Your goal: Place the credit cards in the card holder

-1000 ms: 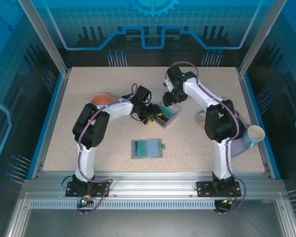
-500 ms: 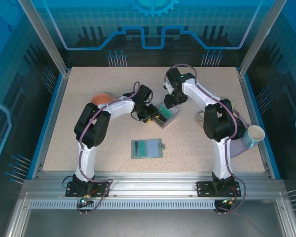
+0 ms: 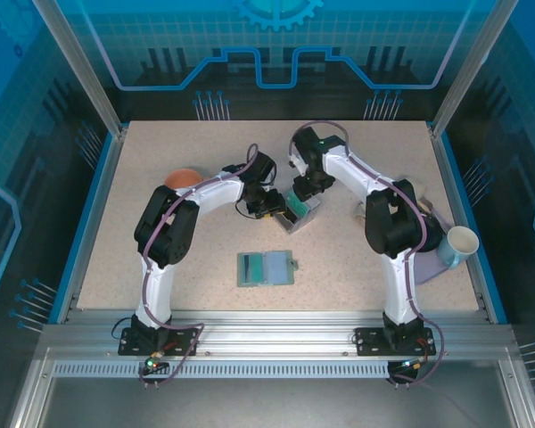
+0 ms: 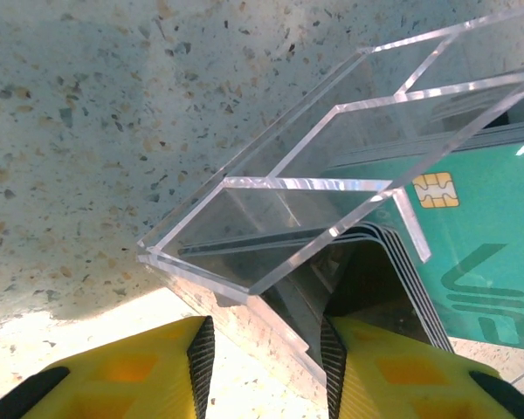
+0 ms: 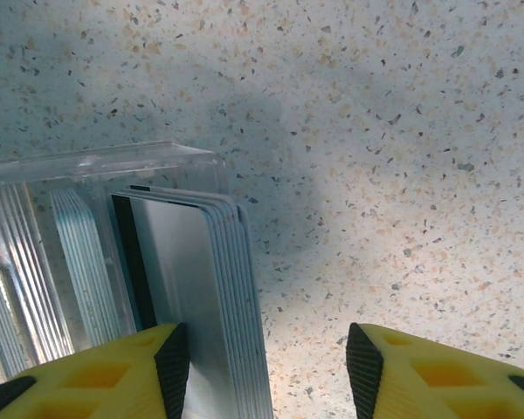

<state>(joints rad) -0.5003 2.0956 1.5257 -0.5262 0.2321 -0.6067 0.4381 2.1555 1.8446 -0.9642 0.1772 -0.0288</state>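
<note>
The card holder point(image 3: 266, 267) lies open and flat on the table, near the front middle, apart from both arms. Behind it stands a clear plastic box point(image 3: 299, 212) with the credit cards point(image 4: 480, 253) upright inside, the nearest teal with a gold chip. My left gripper point(image 3: 275, 205) is at the box's left side. In its wrist view the left gripper point(image 4: 264, 362) is open, straddling a lower corner of the box point(image 4: 314, 166). My right gripper point(image 5: 266, 371) is open over the box's end. A stack of whitish cards point(image 5: 201, 297) rests against its left finger, with bare table up to the right finger.
An orange bowl point(image 3: 184, 178) sits at the left behind the left arm. A light blue cup point(image 3: 462, 241) stands at the right edge near the right arm. Blue rails border the table's sides.
The left jaws have narrowed around the box's corner. The right gripper has moved slightly down over the box.
</note>
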